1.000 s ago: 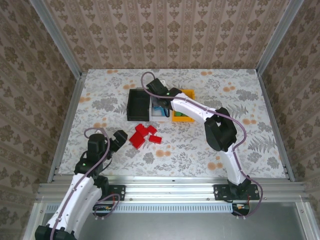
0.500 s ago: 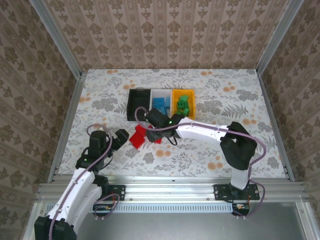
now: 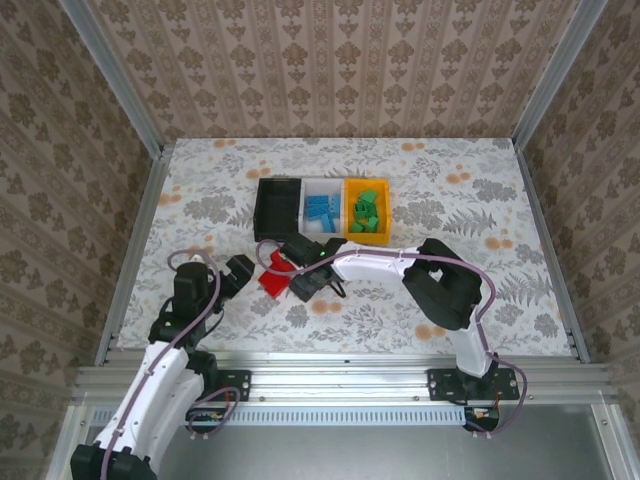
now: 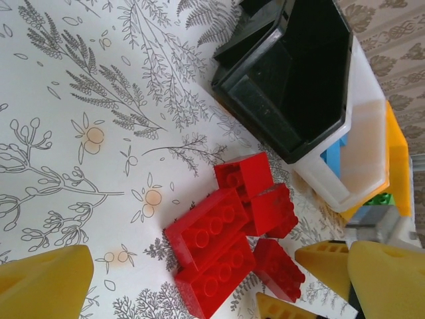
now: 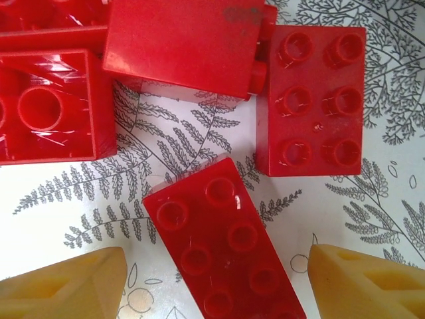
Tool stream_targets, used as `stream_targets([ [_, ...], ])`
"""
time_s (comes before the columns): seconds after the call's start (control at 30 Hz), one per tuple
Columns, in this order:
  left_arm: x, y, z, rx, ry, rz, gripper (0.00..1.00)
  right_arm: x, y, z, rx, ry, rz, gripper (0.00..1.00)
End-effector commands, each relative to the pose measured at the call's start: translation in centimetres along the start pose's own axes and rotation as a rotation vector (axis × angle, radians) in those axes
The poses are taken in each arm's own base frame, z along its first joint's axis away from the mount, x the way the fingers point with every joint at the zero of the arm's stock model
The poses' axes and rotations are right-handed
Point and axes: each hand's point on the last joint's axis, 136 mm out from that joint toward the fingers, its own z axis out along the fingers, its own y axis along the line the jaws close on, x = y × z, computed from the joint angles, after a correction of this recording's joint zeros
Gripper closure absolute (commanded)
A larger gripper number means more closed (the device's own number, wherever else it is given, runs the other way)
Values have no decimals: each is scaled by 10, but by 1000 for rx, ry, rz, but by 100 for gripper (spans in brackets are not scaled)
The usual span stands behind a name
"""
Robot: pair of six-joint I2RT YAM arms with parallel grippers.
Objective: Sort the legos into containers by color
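At the left of the top view the left arm (image 3: 170, 350) rises from its base, and the left gripper (image 3: 237, 272) hangs low over the flowered table (image 3: 200, 190). Its two yellow fingers (image 4: 43, 282) are spread wide and close on nothing. Just to its right lie the red legos (image 3: 272, 280), a loose cluster of about five bricks on the cloth. Most of them touch or overlap one another, and they sit near the front of the containers but apart from them. The right gripper (image 3: 303, 280) is down at the right side of this cluster, with the right arm (image 3: 370, 265) stretching in from the right. In the right wrist view its pads (image 5: 63, 282) stand on either side of one red brick (image 5: 222, 252), which lies studs up and aslant on the table. A strip of cloth shows between the brick and each pad, so the jaws are parted and hold nothing. Beyond that brick a six-stud brick (image 5: 311, 100) lies studs up, close to it but not touching. Behind the cluster the three containers stand in a row with their walls touching. The black bin (image 3: 278, 205) is at the left. The white bin (image 3: 322, 186) in the middle holds the blue legos (image 3: 320, 210). The orange bin (image 3: 368, 184) at the right holds the green legos (image 3: 365, 212).
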Motion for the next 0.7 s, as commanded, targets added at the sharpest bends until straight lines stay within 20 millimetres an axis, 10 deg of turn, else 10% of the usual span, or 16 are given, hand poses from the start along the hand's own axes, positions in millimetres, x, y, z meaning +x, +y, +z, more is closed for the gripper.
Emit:
stream_targets([
  [0.0,0,3,-1,-12,-2,-14,0,-3,-7,4,30,11,-18,33],
  [0.67,-1,5,-1,-11,-4,-20,0,9,-3,-22,26,-42,34,64],
])
